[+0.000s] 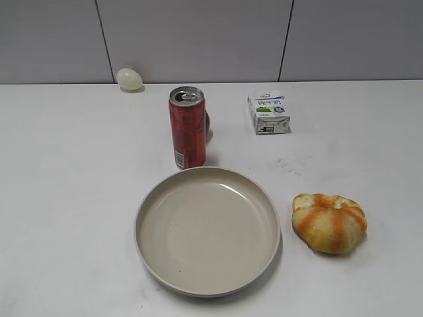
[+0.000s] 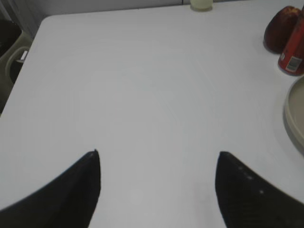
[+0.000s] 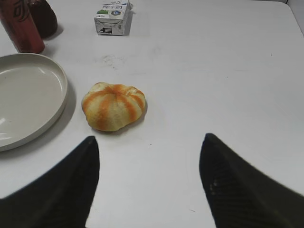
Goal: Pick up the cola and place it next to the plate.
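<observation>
The cola (image 1: 187, 128), a tall red can with a silver top, stands upright just behind the far rim of the beige plate (image 1: 149, 247). It also shows at the right edge of the left wrist view (image 2: 293, 47) and the top left of the right wrist view (image 3: 21, 26). The plate shows in the left wrist view (image 2: 293, 111) and the right wrist view (image 3: 28, 95). My left gripper (image 2: 157, 154) is open and empty over bare table, left of the can. My right gripper (image 3: 150, 138) is open and empty, in front of the bread. Neither gripper shows in the exterior view.
An orange-striped bun (image 1: 329, 222) lies right of the plate. A small milk carton (image 1: 268, 113) stands behind it. A dark red fruit (image 2: 281, 28) sits behind the can. A pale egg (image 1: 129, 78) lies by the back wall. The table's left edge (image 2: 28, 61) is near.
</observation>
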Controlling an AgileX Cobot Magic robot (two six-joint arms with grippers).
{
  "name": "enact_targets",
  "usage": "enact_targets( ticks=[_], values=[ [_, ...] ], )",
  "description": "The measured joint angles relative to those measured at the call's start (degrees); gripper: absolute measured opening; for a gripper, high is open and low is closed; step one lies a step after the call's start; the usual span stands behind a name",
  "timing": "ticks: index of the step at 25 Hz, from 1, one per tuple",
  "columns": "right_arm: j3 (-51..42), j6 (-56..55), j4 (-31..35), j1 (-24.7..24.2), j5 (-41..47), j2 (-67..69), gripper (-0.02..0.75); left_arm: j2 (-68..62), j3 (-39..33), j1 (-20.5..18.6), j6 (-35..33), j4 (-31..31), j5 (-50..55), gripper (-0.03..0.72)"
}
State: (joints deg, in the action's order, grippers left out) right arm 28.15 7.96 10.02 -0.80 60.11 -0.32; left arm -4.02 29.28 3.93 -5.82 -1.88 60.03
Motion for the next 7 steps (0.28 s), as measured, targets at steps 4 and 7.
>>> enact_targets(
  ticks=[4,7],
  values=[
    [0.00,0.00,0.00,0.00,0.00,0.00,0.532,4.02,-0.05,0.00,0.00,0.00,0.02,0.567],
    [0.00,0.00,0.00,0.00,0.00,0.00,0.532,4.33,-0.11,0.00,0.00,0.04,0.00,0.567]
  ],
)
